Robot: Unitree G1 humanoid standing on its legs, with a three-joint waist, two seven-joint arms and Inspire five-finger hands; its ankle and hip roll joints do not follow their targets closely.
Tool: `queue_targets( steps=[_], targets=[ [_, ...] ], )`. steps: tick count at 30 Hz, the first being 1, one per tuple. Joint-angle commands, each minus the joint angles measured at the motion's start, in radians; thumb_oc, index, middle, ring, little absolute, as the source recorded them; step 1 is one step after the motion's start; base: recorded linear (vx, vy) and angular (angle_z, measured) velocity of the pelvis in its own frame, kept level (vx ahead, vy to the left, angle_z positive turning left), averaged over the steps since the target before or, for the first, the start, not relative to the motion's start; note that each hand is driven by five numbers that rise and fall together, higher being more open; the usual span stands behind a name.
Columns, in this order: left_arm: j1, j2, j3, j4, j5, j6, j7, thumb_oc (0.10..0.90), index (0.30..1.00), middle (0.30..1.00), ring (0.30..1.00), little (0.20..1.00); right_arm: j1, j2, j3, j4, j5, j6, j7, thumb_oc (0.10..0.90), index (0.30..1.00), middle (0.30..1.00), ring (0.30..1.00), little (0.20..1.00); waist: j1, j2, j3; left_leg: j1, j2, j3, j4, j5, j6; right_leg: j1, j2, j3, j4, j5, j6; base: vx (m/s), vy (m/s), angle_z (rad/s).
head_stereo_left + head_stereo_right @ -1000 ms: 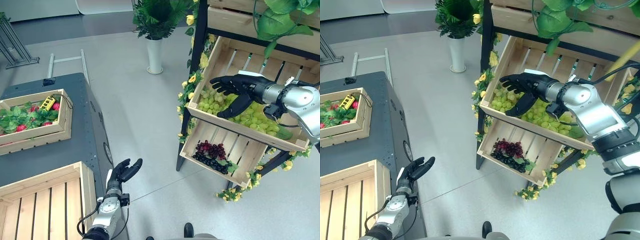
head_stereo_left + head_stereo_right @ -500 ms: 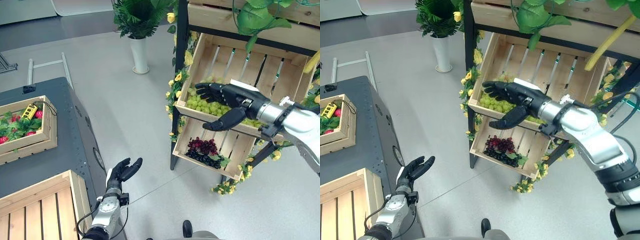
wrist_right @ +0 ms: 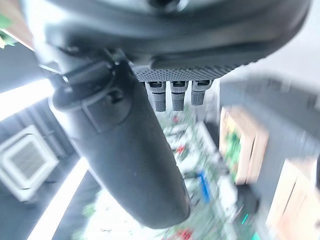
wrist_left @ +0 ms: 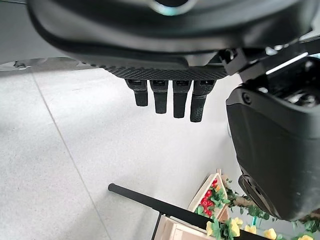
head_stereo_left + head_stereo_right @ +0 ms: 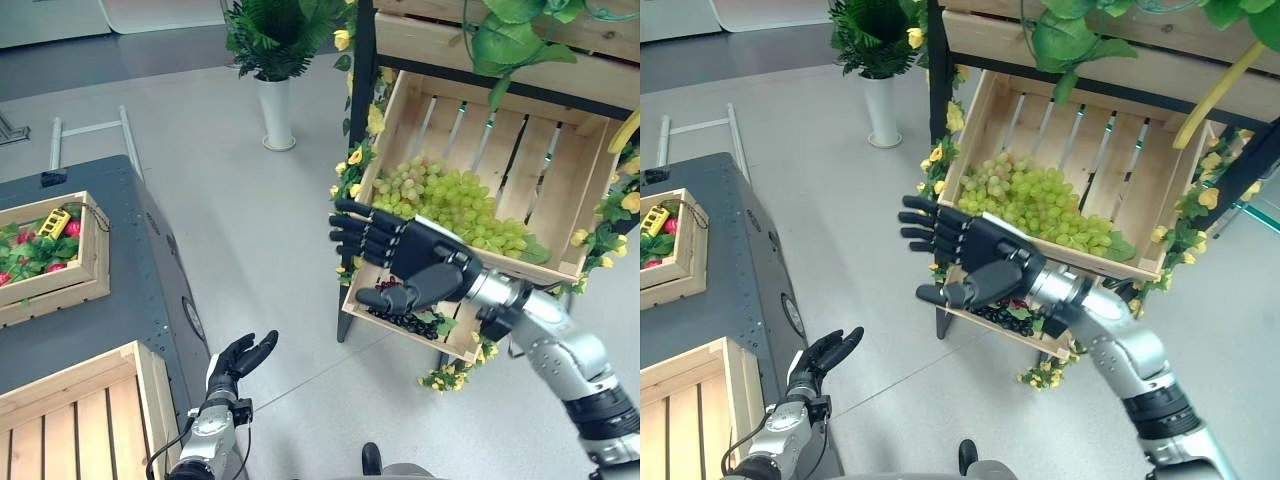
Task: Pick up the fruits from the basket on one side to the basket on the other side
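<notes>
Right hand (image 5: 415,265) spread wide, empty, left of green grapes (image 5: 450,200); left hand (image 5: 235,358) relaxed open, low.

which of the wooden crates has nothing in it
The slatted crate nearest the robot on the dark table, at the lower left. The other table crate holds leaves and red fruit; the two shelf crates hold green grapes and dark grapes.

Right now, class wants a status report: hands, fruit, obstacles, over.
Right hand open, empty, in front of shelf crates. Left hand open, low by table. Green grapes in upper crate, dark grapes in the lower. Nothing blocking.
</notes>
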State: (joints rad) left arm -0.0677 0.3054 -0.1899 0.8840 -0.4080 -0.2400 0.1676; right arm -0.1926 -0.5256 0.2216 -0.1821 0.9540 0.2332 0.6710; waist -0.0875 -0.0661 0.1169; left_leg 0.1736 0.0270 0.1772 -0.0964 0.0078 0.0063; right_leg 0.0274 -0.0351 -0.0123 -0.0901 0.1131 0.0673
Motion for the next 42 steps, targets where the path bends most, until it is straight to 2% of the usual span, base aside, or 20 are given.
queue_targets(
  steps=[1, 4, 9, 13, 15, 21, 24, 26, 28, 30, 31, 32, 34, 35, 36, 37, 38, 39, 40, 42],
  targets=[
    [-0.077, 0.001, -0.024, 0.026, 0.008, -0.145, 0.028, 0.800, 0.900, 0.900, 0.900, 0.900, -0.004, 0.078, 0.035, 0.027, 0.093, -0.021, 0.139, 0.800, 0.900, 0.900, 0.900, 0.900, 0.017, 0.012, -0.057, -0.011, -0.029, -0.038, 0.041, -0.135, 0.007, 0.085, 0.001, -0.011, 0.035, -0.152, 0.014, 0.00, -0.040, 0.01],
    [-0.061, -0.018, -0.052, 0.050, 0.007, -0.144, 0.065, 0.800, 0.900, 0.900, 0.900, 0.900, 0.048, 0.101, 0.139, 0.108, 0.022, -0.053, 0.161, 0.800, 0.900, 0.900, 0.900, 0.900, 0.033, 0.011, -0.054, -0.018, -0.033, -0.050, 0.041, -0.131, 0.009, 0.085, -0.002, -0.025, 0.031, -0.152, 0.015, 0.00, -0.067, 0.04],
    [-0.032, -0.035, -0.066, 0.099, 0.024, -0.128, 0.086, 0.800, 0.900, 0.900, 0.900, 0.900, 0.087, 0.140, 0.219, 0.263, 0.004, -0.040, 0.125, 0.800, 0.900, 0.900, 0.900, 0.900, 0.052, 0.006, -0.047, -0.019, -0.036, -0.070, 0.022, -0.118, 0.007, 0.092, -0.003, -0.054, 0.016, -0.150, 0.012, 0.00, -0.089, 0.12],
    [-0.005, -0.037, -0.079, 0.125, 0.059, -0.110, 0.078, 0.800, 0.900, 0.900, 0.900, 0.900, 0.125, 0.179, 0.271, 0.409, -0.069, -0.078, 0.069, 0.800, 0.900, 0.900, 0.900, 0.900, 0.066, 0.010, -0.043, -0.021, -0.036, -0.084, 0.010, -0.108, 0.004, 0.097, -0.003, -0.079, 0.009, -0.151, 0.009, -0.01, -0.085, 0.09],
    [0.009, -0.041, -0.080, 0.134, 0.061, -0.079, 0.074, 0.800, 0.900, 0.900, 0.900, 0.900, 0.143, 0.207, 0.275, 0.507, -0.087, -0.085, 0.024, 0.800, 0.900, 0.900, 0.900, 0.900, 0.074, 0.015, -0.040, -0.023, -0.036, -0.092, 0.009, -0.104, 0.003, 0.100, -0.004, -0.095, 0.007, -0.153, 0.007, -0.01, -0.094, 0.14],
    [0.032, -0.067, -0.068, 0.245, 0.154, 0.003, 0.070, 0.800, 0.900, 0.900, 0.900, 0.900, 0.153, 0.319, 0.208, 0.856, -0.225, -0.210, -0.110, 0.800, 0.900, 0.900, 0.900, 0.900, 0.093, 0.035, -0.038, -0.028, -0.033, -0.118, 0.009, -0.097, 0.001, 0.115, 0.002, -0.135, 0.003, -0.170, -0.007, 0.00, -0.100, 0.17],
    [0.038, -0.074, -0.096, 0.307, 0.269, 0.098, 0.065, 0.800, 0.900, 0.900, 0.900, 0.900, 0.141, 0.334, 0.194, 0.964, -0.286, -0.243, -0.168, 0.800, 0.900, 0.900, 0.900, 0.900, 0.100, 0.044, -0.037, -0.029, -0.025, -0.125, 0.009, -0.089, -0.005, 0.119, 0.010, -0.147, 0.003, -0.180, -0.017, -0.01, -0.165, 0.17],
    [0.043, -0.084, -0.134, 0.348, 0.316, 0.144, 0.056, 0.800, 0.900, 0.900, 0.900, 0.900, 0.121, 0.336, 0.184, 1.077, -0.366, -0.276, -0.174, 0.800, 0.900, 0.900, 0.900, 0.900, 0.105, 0.055, -0.027, -0.045, -0.013, -0.124, 0.021, -0.070, -0.027, 0.119, 0.018, -0.156, 0.003, -0.185, -0.032, -0.04, -0.155, 0.12],
    [0.040, -0.089, -0.143, 0.353, 0.309, 0.160, 0.056, 0.800, 0.900, 0.900, 0.900, 0.900, 0.119, 0.331, 0.180, 1.117, -0.427, -0.283, -0.201, 0.800, 0.900, 0.900, 0.900, 0.900, 0.110, 0.060, -0.023, -0.060, -0.014, -0.137, 0.023, -0.054, -0.036, 0.119, 0.019, -0.164, 0.003, -0.184, -0.035, -0.08, -0.093, 0.19],
    [0.031, -0.106, -0.148, 0.357, 0.327, 0.174, 0.081, 0.800, 0.900, 0.900, 0.900, 0.900, 0.105, 0.321, 0.174, 1.193, -0.526, -0.327, -0.249, 0.800, 0.900, 0.900, 0.900, 0.900, 0.116, 0.073, -0.010, -0.083, -0.019, -0.139, 0.012, -0.033, -0.042, 0.116, 0.023, -0.174, 0.003, -0.187, -0.036, -0.12, -0.055, 0.27],
    [0.025, -0.108, -0.153, 0.355, 0.343, 0.177, 0.081, 0.800, 0.900, 0.900, 0.900, 0.900, 0.099, 0.316, 0.168, 1.214, -0.534, -0.338, -0.256, 0.800, 0.900, 0.900, 0.900, 0.900, 0.116, 0.073, -0.006, -0.092, -0.020, -0.123, 0.027, -0.037, -0.044, 0.116, 0.019, -0.186, 0.003, -0.187, -0.037, -0.18, -0.035, 0.31],
    [0.006, -0.114, -0.169, 0.353, 0.388, 0.184, 0.072, 0.800, 0.900, 0.900, 0.900, 0.900, 0.086, 0.306, 0.153, 1.251, -0.541, -0.335, -0.293, 0.800, 0.900, 0.900, 0.900, 0.900, 0.111, 0.067, 0.005, -0.121, -0.029, -0.069, 0.119, -0.069, -0.045, 0.115, 0.003, -0.226, 0.003, -0.184, -0.038, -0.22, -0.027, 0.52],
    [-0.015, -0.133, -0.217, 0.362, 0.494, 0.143, 0.044, 0.800, 0.900, 0.900, 0.900, 0.900, 0.058, 0.289, 0.130, 1.320, -0.568, -0.336, -0.341, 0.800, 0.900, 0.900, 0.900, 0.900, 0.104, 0.050, 0.024, -0.147, -0.058, -0.003, 0.349, -0.216, -0.011, 0.121, -0.022, -0.257, 0.003, -0.170, -0.040, -0.19, -0.008, 1.09],
    [-0.016, -0.134, -0.224, 0.361, 0.494, 0.140, 0.045, 0.800, 0.900, 0.900, 0.900, 0.900, 0.056, 0.288, 0.128, 1.328, -0.572, -0.337, -0.346, 0.800, 0.900, 0.900, 0.900, 0.900, 0.103, 0.050, 0.025, -0.146, -0.062, -0.002, 0.354, -0.227, -0.007, 0.120, -0.021, -0.259, 0.004, -0.168, -0.039, -0.12, 0.044, 1.14],
    [-0.019, -0.136, -0.243, 0.350, 0.476, 0.136, 0.022, 0.800, 0.900, 0.900, 0.900, 0.900, 0.053, 0.286, 0.119, 1.351, -0.592, -0.336, -0.380, 0.800, 0.900, 0.900, 0.900, 0.900, 0.095, 0.056, 0.024, -0.126, -0.072, 0.006, 0.334, -0.252, 0.004, 0.107, -0.018, -0.267, 0.020, -0.170, -0.033, -0.13, 0.098, 0.78],
    [-0.024, -0.134, -0.249, 0.335, 0.473, 0.140, -0.009, 0.800, 0.900, 0.900, 0.900, 0.900, 0.053, 0.282, 0.104, 1.371, -0.621, -0.334, -0.419, 0.800, 0.900, 0.900, 0.900, 0.900, 0.081, 0.072, 0.017, -0.073, -0.068, 0.025, 0.233, -0.231, 0.004, 0.089, -0.008, -0.282, 0.029, -0.172, -0.024, -0.13, 0.111, 0.68],
    [-0.025, -0.132, -0.252, 0.330, 0.472, 0.141, -0.017, 0.800, 0.900, 0.900, 0.900, 0.900, 0.053, 0.281, 0.100, 1.375, -0.635, -0.335, -0.430, 0.800, 0.900, 0.900, 0.900, 0.900, 0.077, 0.076, 0.016, -0.057, -0.065, 0.029, 0.198, -0.218, 0.002, 0.088, -0.004, -0.285, 0.030, -0.174, -0.024, -0.10, 0.129, 0.54],
    [-0.026, -0.125, -0.264, 0.315, 0.467, 0.129, -0.050, 0.800, 0.900, 0.900, 0.900, 0.900, 0.059, 0.280, 0.091, 1.388, -0.662, -0.325, -0.486, 0.800, 0.900, 0.900, 0.900, 0.900, 0.071, 0.088, 0.009, -0.031, -0.064, 0.009, 0.119, -0.181, -0.007, 0.091, 0.007, -0.283, 0.023, -0.174, -0.022, -0.14, 0.088, 0.59],
    [-0.028, -0.118, -0.275, 0.313, 0.461, 0.123, -0.087, 0.800, 0.900, 0.900, 0.900, 0.900, 0.063, 0.287, 0.079, 1.401, -0.680, -0.302, -0.551, 0.800, 0.900, 0.900, 0.900, 0.900, 0.081, 0.085, 0.008, -0.053, -0.090, -0.050, 0.111, -0.160, 0.006, 0.078, 0.002, -0.278, 0.019, -0.153, -0.013, -0.16, 0.080, 0.69],
    [-0.029, -0.109, -0.280, 0.320, 0.434, 0.087, -0.108, 0.800, 0.900, 0.900, 0.900, 0.900, 0.060, 0.284, 0.064, 1.436, -0.690, -0.310, -0.595, 0.800, 0.900, 0.900, 0.900, 0.900, 0.088, 0.090, 0.011, -0.044, -0.096, -0.081, 0.070, -0.148, 0.015, 0.058, 0.005, -0.265, 0.025, -0.146, -0.003, -0.13, 0.045, 0.68]
  ],
)
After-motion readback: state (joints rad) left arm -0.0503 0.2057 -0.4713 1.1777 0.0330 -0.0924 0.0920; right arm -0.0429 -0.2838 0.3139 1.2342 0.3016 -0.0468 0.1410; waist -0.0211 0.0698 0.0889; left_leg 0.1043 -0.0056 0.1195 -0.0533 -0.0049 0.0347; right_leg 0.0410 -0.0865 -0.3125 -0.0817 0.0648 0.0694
